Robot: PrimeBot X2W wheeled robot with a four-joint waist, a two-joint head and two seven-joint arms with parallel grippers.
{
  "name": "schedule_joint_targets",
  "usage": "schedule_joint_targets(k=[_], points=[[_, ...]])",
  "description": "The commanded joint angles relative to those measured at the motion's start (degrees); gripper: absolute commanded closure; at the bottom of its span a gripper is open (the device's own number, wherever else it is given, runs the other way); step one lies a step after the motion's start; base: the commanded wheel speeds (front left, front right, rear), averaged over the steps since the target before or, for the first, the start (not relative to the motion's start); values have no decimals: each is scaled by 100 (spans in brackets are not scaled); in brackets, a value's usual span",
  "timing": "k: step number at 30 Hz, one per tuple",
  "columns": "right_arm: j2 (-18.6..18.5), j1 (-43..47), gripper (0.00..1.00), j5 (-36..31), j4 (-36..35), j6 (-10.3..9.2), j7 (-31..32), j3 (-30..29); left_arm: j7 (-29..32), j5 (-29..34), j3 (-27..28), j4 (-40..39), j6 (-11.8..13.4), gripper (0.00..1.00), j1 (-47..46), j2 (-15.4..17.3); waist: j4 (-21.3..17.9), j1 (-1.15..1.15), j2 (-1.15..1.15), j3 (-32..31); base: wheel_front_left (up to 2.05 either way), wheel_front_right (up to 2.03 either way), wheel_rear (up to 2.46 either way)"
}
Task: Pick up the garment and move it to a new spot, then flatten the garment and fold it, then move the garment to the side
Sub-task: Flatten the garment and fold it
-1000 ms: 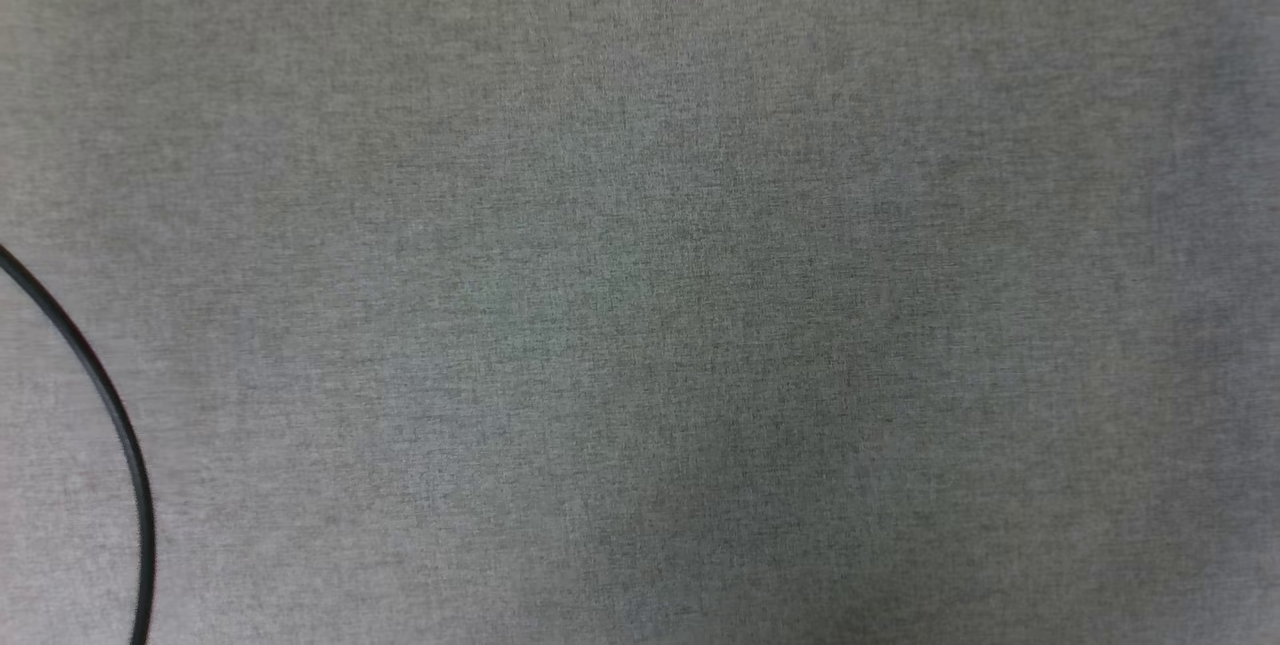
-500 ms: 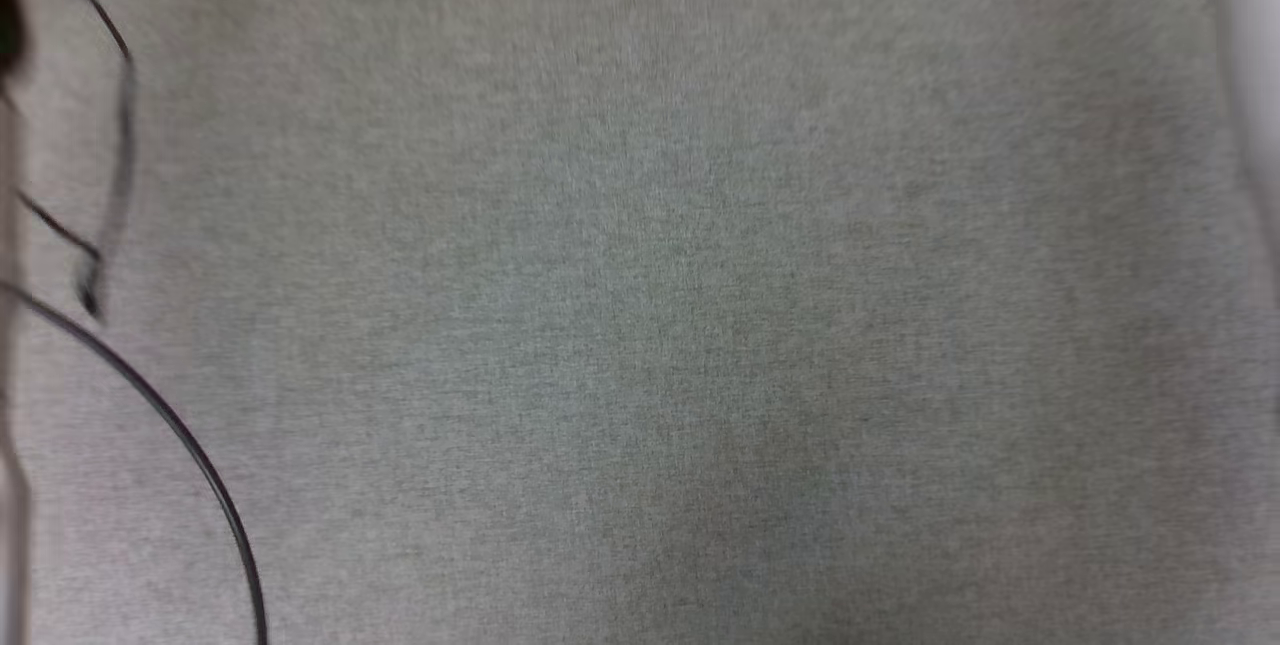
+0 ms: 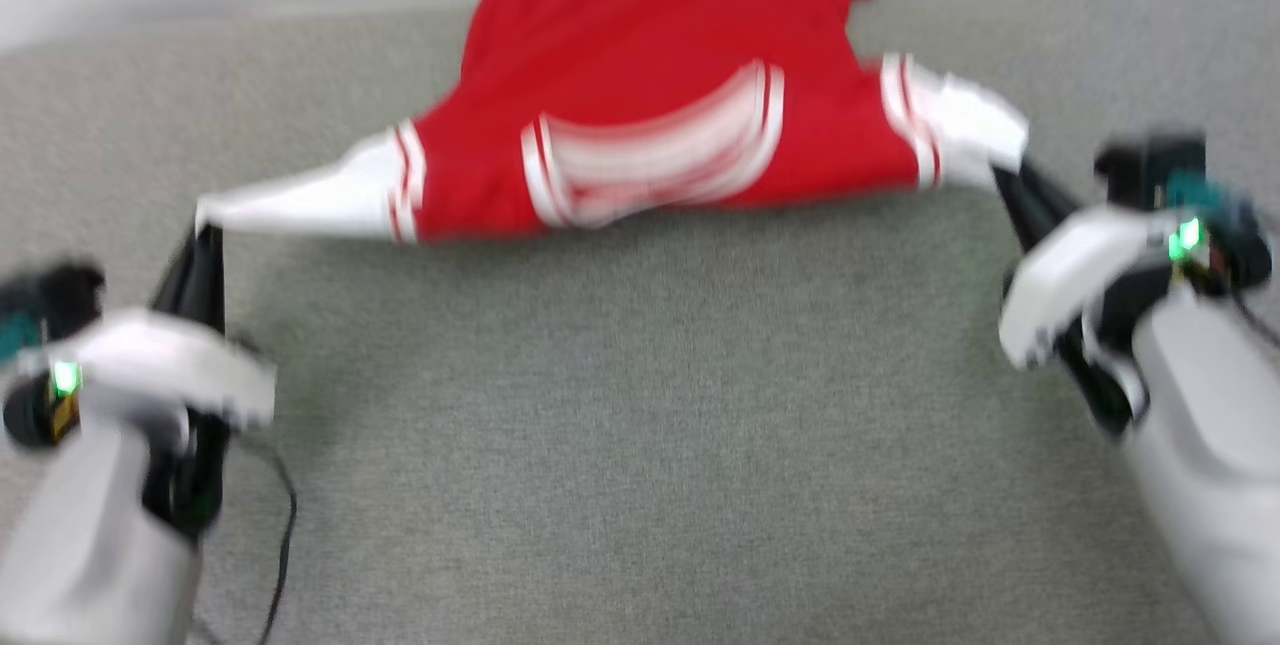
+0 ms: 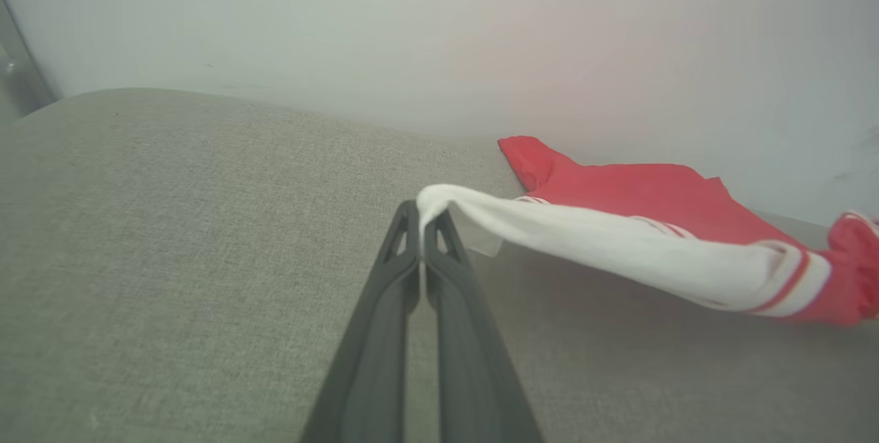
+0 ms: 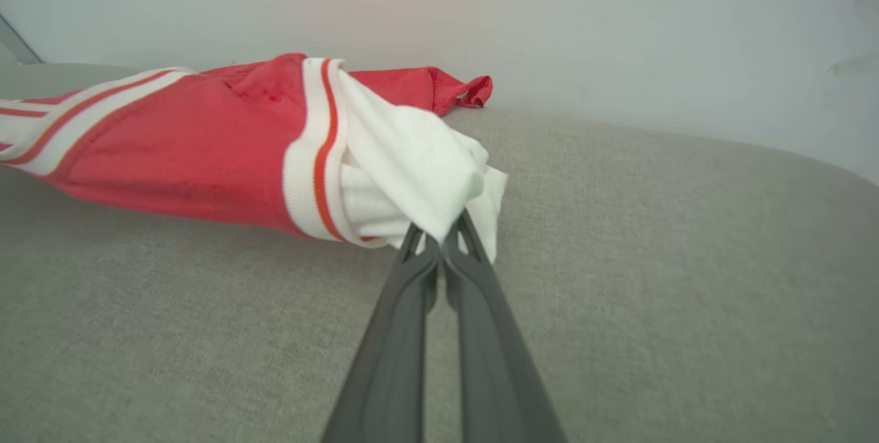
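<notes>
The garment (image 3: 640, 95) is a red jersey with white sleeves and red-and-white striped trim, stretched across the far part of the grey surface near the wall. My left gripper (image 3: 205, 230) is shut on the tip of its left white sleeve (image 4: 618, 251), fingers pinched together (image 4: 422, 213). My right gripper (image 3: 1000, 175) is shut on the bunched right white sleeve (image 5: 412, 175), the fingertips meeting at the cloth (image 5: 439, 237). The jersey's middle sags between the two grips, its far hem resting by the wall. No numbers or letters show. The head view is blurred.
A grey fabric surface (image 3: 640, 425) spreads under everything, open between my arms. A pale wall (image 4: 439, 31) rises right behind the garment. A thin black cable (image 3: 285, 535) trails beside my left forearm.
The head view has swung up from bare grey fabric, so the camera moved. The garment, both grippers and the wall have come into it.
</notes>
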Motion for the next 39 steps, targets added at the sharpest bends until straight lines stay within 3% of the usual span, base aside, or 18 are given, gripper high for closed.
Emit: schedule_joint_targets(k=[1, 9, 14, 20, 22, 23, 24, 25, 33, 39], points=[[-115, 288, 100, 3, -101, -4, -41, -21, -40, -20, 124, -175, 87, 100, 339, 26, 17, 1, 0, -354, 0, 0, 0], [-143, 2433, 100, 125, -990, -7, -79, -764, -42, 139, 518, -1756, 867, 100, 2773, -14, 31, 1, 0, -918, 0, 0, 0], [180, 3766, 100, -55, -1763, -7, 97, -1509, 189, 202, 406, -2556, 1282, 100, 3877, -49, 96, 1, 0, -1127, 0, 0, 0], [713, 4910, 100, -446, -2693, -6, 533, -2264, 347, 301, 244, -3110, 1557, 100, 4492, -107, 161, 1, 0, -1211, 0, 0, 0], [839, 5104, 62, -553, -2935, -6, 689, -2376, 387, 356, 154, -3229, 1590, 100, 4529, -128, 176, 1, 0, -1205, 0, 0, 0], [885, 5172, 49, -584, -3061, -6, 750, -2406, 379, 379, 124, -3290, 1605, 100, 4512, -141, 186, 1, 0, -1200, 0, 0, 0], [914, 5223, 6, -611, -3184, -6, 777, -2419, 364, 413, 104, -3350, 1619, 100, 4465, -150, 203, 1, 0, -1183, 0, 0, 0], [954, 5233, 0, -589, -3307, -6, 765, -2422, 365, 439, 67, -3406, 1622, 100, 4410, -156, 221, 1, 0, -1171, 0, 0, 0], [835, 4354, 0, -346, -4001, -4, 928, -2883, 248, 784, -85, -3879, 1648, 100, 4045, -128, 391, 1, 0, -870, 0, 0, 0], [415, 2884, 0, 50, -3368, -2, 1733, -3436, 182, 1047, -298, -4244, 1540, 100, 3556, -178, 818, 1, 0, -434, 0, 0, 0]])
